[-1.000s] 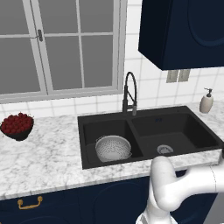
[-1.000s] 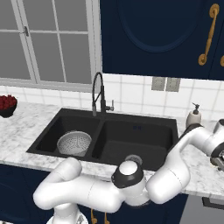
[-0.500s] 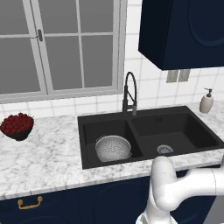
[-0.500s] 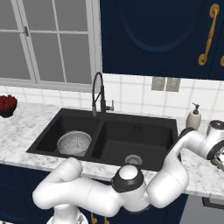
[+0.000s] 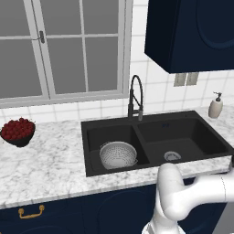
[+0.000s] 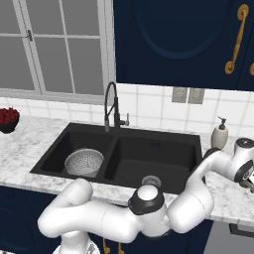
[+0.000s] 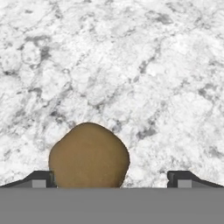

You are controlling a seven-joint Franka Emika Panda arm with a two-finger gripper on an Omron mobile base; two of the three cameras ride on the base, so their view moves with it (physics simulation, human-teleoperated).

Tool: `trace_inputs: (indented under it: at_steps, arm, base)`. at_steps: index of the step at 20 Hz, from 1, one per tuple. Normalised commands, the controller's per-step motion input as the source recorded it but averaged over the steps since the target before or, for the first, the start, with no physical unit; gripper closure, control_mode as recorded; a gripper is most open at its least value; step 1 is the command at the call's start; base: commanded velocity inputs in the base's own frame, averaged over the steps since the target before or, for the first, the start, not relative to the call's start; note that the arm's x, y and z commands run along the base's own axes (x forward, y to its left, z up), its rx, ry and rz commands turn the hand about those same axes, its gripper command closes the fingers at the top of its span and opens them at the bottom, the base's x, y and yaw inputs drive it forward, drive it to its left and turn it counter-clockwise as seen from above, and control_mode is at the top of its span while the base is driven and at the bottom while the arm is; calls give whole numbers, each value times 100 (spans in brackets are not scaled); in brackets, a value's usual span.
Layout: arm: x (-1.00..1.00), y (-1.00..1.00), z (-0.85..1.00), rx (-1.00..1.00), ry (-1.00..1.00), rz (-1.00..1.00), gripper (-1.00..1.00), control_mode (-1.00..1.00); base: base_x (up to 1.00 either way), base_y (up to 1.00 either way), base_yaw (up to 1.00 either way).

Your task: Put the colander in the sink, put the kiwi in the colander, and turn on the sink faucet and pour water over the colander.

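The kiwi [image 7: 89,155], a tan-brown oval, lies on white marble directly under my hand. It sits between the spread fingertips of my gripper [image 7: 113,178], nearer the left one, and the gripper is open. The silver colander [image 5: 118,154] [image 6: 84,162] stands upright in the left basin of the black sink [image 5: 183,132] [image 6: 158,154]. Behind the divider rises the black sink faucet [image 5: 135,96] [image 6: 111,106], and no water is running from it. My arm reaches over the counter to the right of the sink.
A dark bowl of red berries [image 5: 18,131] [image 6: 6,119] sits on the counter at the far left. The beige soap dispenser [image 5: 215,106] [image 6: 219,134] stands right of the sink, near my forearm. A navy wall cabinet [image 5: 192,32] hangs above the sink's right side.
In the right base view my elbow has stayed at about the same height in front of the sink and the wrist at the far right has shifted slightly. The colander has stayed in the left basin.
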Motion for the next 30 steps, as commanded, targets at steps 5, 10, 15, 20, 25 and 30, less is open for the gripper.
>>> trace_inputs:
  at_steps: [5, 10, 15, 20, 25, 30]
  arm:
    - [3, -8, 0, 0, 9, 0, -100, -100]
    - [3, 0, 0, 0, 5, 1, -100, -100]
    - [0, 0, -4, 0, 0, 1, -100, -100]
    - [0, 6, -7, 0, 0, 1, -100, -100]
    - [0, 22, -16, 0, 0, 0, -100, -100]
    - [0, 11, -14, 0, 0, 0, -100, -100]
  base:
    - [0, 0, 0]
    - [0, 0, 0]
    - [0, 0, 0]
    - [0, 0, 0]
    - [0, 0, 0]
    - [0, 0, 0]
